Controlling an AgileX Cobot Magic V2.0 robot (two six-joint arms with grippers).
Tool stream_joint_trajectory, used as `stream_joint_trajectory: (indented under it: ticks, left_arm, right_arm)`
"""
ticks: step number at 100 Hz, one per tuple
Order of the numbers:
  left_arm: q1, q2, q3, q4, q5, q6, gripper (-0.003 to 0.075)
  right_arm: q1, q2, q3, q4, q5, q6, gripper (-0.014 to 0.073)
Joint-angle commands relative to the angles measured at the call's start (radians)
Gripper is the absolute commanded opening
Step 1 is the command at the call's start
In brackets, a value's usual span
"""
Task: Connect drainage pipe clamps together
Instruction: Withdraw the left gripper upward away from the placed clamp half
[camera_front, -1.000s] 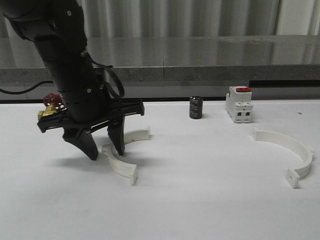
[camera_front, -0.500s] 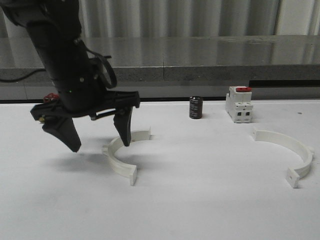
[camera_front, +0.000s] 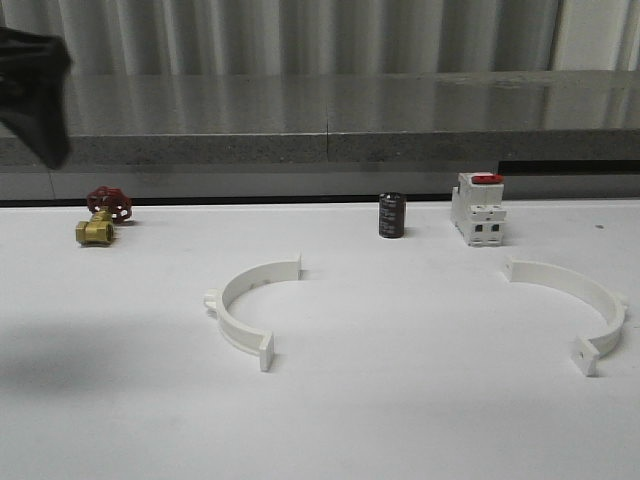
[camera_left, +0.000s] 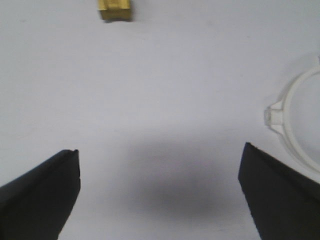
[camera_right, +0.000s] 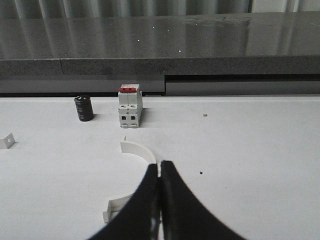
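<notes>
Two white half-ring drainage pipe clamps lie apart on the white table. The left clamp (camera_front: 243, 309) (camera_left: 296, 131) is left of centre, its open side facing right. The right clamp (camera_front: 592, 300) (camera_right: 139, 149) lies near the right edge, its open side facing left. My left gripper (camera_left: 160, 150) hangs wide open over bare table to the left of the left clamp, holding nothing. A dark part of the left arm (camera_front: 33, 88) shows at the upper left. My right gripper (camera_right: 159, 164) is shut and empty, with the right clamp's arc lying behind its tips.
A brass valve with a red handwheel (camera_front: 101, 217) (camera_left: 116, 9) sits at the back left. A black cylinder (camera_front: 391, 215) (camera_right: 84, 108) and a white switch with a red top (camera_front: 478, 209) (camera_right: 130, 107) stand at the back. A grey ledge (camera_front: 400, 145) borders the table's far side.
My left arm has lifted off the left clamp and pulled away up and to the left, its jaws spreading. The clamp stayed on the table.
</notes>
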Motion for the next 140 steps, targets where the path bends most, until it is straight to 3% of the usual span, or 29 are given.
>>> stream_joint_trajectory:
  ticks: [1, 39, 58, 75, 102, 107, 114, 131, 133, 140]
  left_arm:
    - [0.054, -0.138, 0.039, 0.013, -0.060, 0.030, 0.0630]
    - [0.263, -0.572, 0.300, 0.011, -0.125, 0.084, 0.0617]
    - [0.265, -0.750, 0.418, -0.107, -0.129, 0.114, 0.0617]
    - [0.265, -0.848, 0.486, -0.277, -0.118, 0.296, 0.0617]
    - [0.265, -0.877, 0.529, -0.279, -0.104, 0.311, 0.0605]
    - [0.265, -0.877, 0.529, -0.279, -0.109, 0.311, 0.0559]
    - [0.265, -0.877, 0.529, -0.279, -0.115, 0.312, 0.0438]
    - [0.265, -0.877, 0.529, -0.272, -0.127, 0.312, 0.0013]
    - [0.265, -0.877, 0.529, -0.272, -0.130, 0.312, -0.0018]
    - [0.265, -0.877, 0.529, -0.272, -0.139, 0.312, -0.0020]
  right_arm:
    - [-0.003, -0.019, -0.016, -0.001, -0.081, -0.009, -0.0068]
    - [-0.003, -0.019, -0.016, -0.001, -0.081, -0.009, -0.0068]
    - [-0.003, -0.019, -0.016, -0.001, -0.081, -0.009, -0.0068]
    - [-0.003, -0.019, -0.016, -0.001, -0.081, -0.009, -0.0068]
    - [-0.003, -0.019, -0.016, -0.001, -0.081, -0.009, -0.0068]
    - [-0.003, -0.019, -0.016, -0.001, -0.081, -0.009, -0.0068]
    - [-0.003, -0.019, -0.016, -0.001, -0.081, -0.009, -0.0068]
    - [-0.003, -0.019, -0.016, -0.001, -0.096, -0.009, -0.0068]
    - [-0.003, -0.019, -0.016, -0.001, -0.102, -0.009, -0.0068]
    - [-0.003, -0.019, -0.016, -0.001, -0.122, -0.009, -0.0068]
